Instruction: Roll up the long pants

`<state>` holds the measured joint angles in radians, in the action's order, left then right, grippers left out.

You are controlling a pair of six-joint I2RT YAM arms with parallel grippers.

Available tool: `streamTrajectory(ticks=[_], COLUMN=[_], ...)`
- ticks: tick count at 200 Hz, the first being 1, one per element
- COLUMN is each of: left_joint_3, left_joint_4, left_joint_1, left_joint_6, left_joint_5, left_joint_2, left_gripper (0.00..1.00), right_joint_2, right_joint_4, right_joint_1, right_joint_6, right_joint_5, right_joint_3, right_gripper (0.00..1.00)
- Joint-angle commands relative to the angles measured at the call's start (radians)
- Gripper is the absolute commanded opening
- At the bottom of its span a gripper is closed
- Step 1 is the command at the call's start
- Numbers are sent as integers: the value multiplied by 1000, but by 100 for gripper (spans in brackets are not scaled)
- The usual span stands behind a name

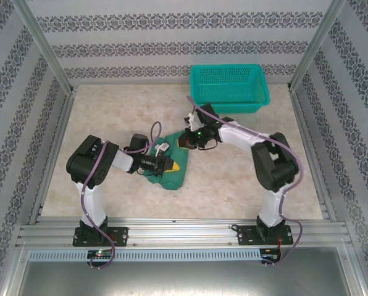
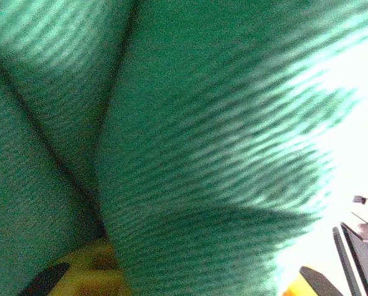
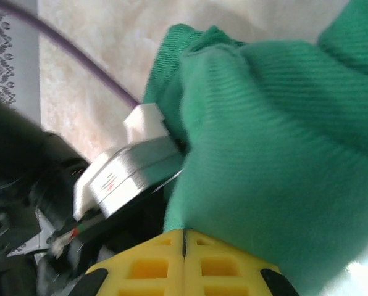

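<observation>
Up close, the right gripper (image 3: 184,237) has its yellow pads pressed together, a fold of the long pants (image 1: 170,177) caught at their tips. The left gripper (image 2: 199,277) keeps its jaws only slightly apart, with green cloth bulging between its fingers (image 2: 88,274). The pants lie bunched in a short roll, near and left of the teal basket (image 1: 230,106) and well apart from it. Their long axis slants from near-left toward the basket.

One long pants (image 1: 173,176), one basket (image 1: 229,88), two arms (image 1: 92,165) (image 1: 269,161)
</observation>
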<state>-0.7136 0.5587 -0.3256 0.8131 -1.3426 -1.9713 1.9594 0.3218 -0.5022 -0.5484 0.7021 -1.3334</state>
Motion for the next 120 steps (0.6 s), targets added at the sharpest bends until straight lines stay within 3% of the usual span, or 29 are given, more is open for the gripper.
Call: streamTrajectory(ticks=[1,30,72,92,107,120], left_joint_3=[54,53,37,33,30,28], left_joint_4=[-128,-155,-198,-200,-207,-220], left_joint_1=[6,8,8,7,8,8], left_joint_6=[-30,-47,-78,-80,-86,-94], left_joint_5=[160,166,172,172,172,174], left_joint_2=[-100,-91,-85,-98,-97,-90], left_gripper=[0,0,0,0,0,0], right_joint_2=[205,310,46,-84,-129,-137], right_joint_4=[89,147,69,92,155,201], right_joint_1=[-45,-91,-28,21,44,50], right_joint_6=[-23,-13,-7,29,76,117], right_joint_5=[5,-46,-130,-169,-190,-204], right_joint_3=[-72,-147,-23,33,39,39], right_gripper=[0,0,0,37,52,56])
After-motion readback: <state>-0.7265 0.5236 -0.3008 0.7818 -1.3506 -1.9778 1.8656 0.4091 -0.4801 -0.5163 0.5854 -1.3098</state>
